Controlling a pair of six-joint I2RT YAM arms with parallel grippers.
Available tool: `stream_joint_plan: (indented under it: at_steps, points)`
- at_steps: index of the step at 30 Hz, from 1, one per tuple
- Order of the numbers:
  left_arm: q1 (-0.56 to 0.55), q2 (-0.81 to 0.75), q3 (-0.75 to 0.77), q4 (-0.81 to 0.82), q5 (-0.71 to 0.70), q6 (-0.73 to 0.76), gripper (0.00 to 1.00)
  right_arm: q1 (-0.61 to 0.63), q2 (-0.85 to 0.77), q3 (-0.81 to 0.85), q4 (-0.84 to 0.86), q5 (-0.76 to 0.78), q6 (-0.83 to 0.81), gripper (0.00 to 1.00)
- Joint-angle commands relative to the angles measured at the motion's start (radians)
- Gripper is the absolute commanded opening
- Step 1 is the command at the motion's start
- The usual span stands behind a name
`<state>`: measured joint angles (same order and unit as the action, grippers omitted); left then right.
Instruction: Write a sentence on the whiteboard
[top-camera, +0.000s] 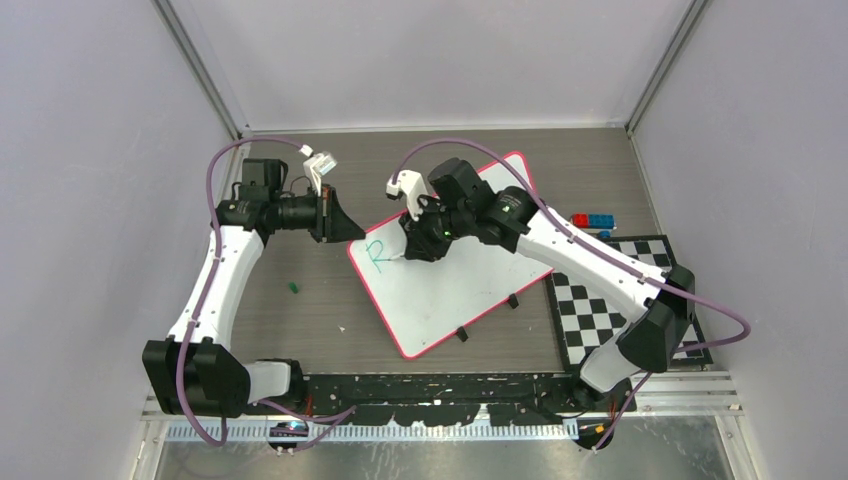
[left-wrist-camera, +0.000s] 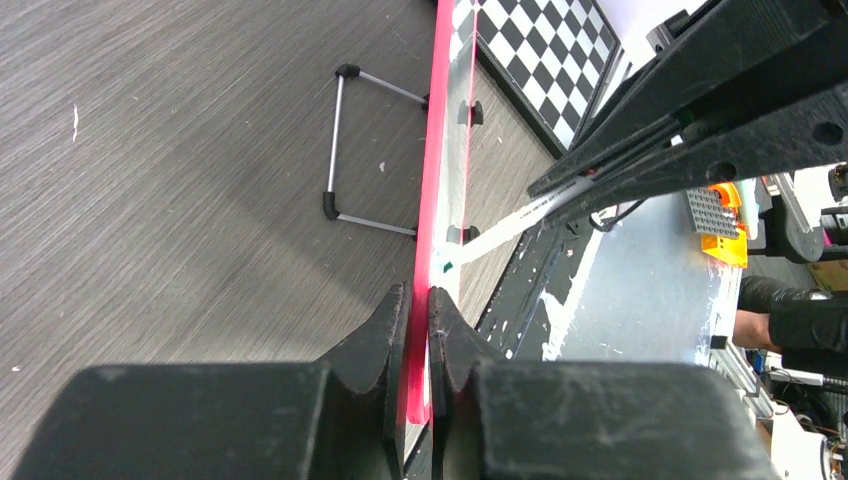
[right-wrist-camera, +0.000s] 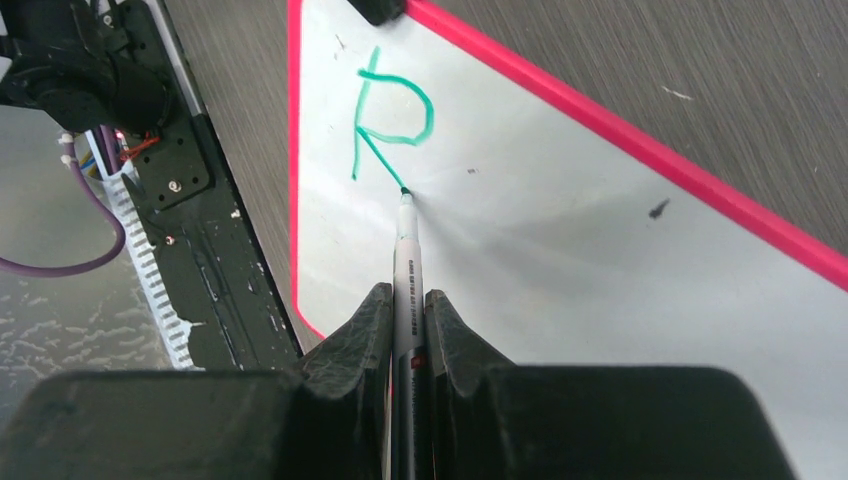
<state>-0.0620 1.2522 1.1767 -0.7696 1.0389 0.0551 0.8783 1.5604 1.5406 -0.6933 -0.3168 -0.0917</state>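
The whiteboard (top-camera: 450, 280) lies tilted on the table, white with a pink-red rim. A teal-green letter "R" (top-camera: 377, 251) is on it near its left corner, and shows larger in the right wrist view (right-wrist-camera: 392, 110). My left gripper (top-camera: 345, 228) is shut on the whiteboard's rim (left-wrist-camera: 422, 300) at that corner. My right gripper (top-camera: 420, 245) is shut on a white marker (right-wrist-camera: 407, 280). The marker tip (right-wrist-camera: 403, 190) touches the board at the end of the R's leg. In the left wrist view the marker (left-wrist-camera: 500, 228) meets the board from the right.
A black-and-white checkerboard mat (top-camera: 610, 300) lies right of the whiteboard. Red and blue bricks (top-camera: 593, 221) sit behind the mat. A small green piece (top-camera: 294, 288) lies on the table left of the whiteboard. Black clips (top-camera: 512, 300) line the whiteboard's near edge. A wire stand (left-wrist-camera: 345, 150) sits under it.
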Motion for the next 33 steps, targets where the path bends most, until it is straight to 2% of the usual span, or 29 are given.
stream_joint_plan:
  at_steps: [1, 6, 7, 10, 11, 14, 16, 20, 25, 28, 33]
  points:
    - [-0.001, -0.026, 0.000, -0.011, 0.046, -0.001, 0.00, -0.026, -0.039, -0.017, -0.018, 0.054, -0.039, 0.00]
    - [-0.008, -0.017, 0.009, -0.026, 0.049, 0.016, 0.00, -0.026, -0.044, 0.019, -0.044, 0.003, -0.044, 0.00]
    - [-0.008, -0.015, 0.014, -0.032, 0.049, 0.025, 0.05, -0.026, -0.048, 0.027, -0.044, -0.017, -0.042, 0.00]
    - [-0.010, -0.010, 0.025, -0.049, 0.055, 0.049, 0.37, -0.026, -0.069, 0.048, -0.054, -0.066, -0.039, 0.00]
    - [-0.013, -0.009, 0.028, -0.051, 0.059, 0.051, 0.44, -0.026, -0.074, 0.061, -0.062, -0.079, -0.038, 0.00]
    - [-0.028, -0.002, 0.037, -0.068, 0.061, 0.064, 0.49, -0.029, -0.081, 0.085, -0.081, -0.100, -0.035, 0.00]
    - [-0.043, 0.008, 0.045, -0.080, 0.062, 0.077, 0.48, -0.033, -0.081, 0.098, -0.088, -0.110, -0.033, 0.00]
    - [-0.055, 0.039, 0.064, -0.088, 0.055, 0.084, 0.37, -0.041, -0.076, 0.108, -0.085, -0.098, -0.034, 0.00]
    - [-0.059, 0.086, 0.113, -0.121, 0.039, 0.107, 0.13, -0.064, -0.070, 0.101, -0.063, -0.095, -0.023, 0.00]
    - [-0.068, 0.117, 0.149, -0.161, 0.031, 0.146, 0.02, -0.071, -0.080, 0.085, -0.068, -0.138, -0.017, 0.00]
    - [-0.091, 0.180, 0.203, -0.280, 0.022, 0.255, 0.00, -0.077, -0.115, 0.037, -0.075, -0.168, -0.016, 0.00]
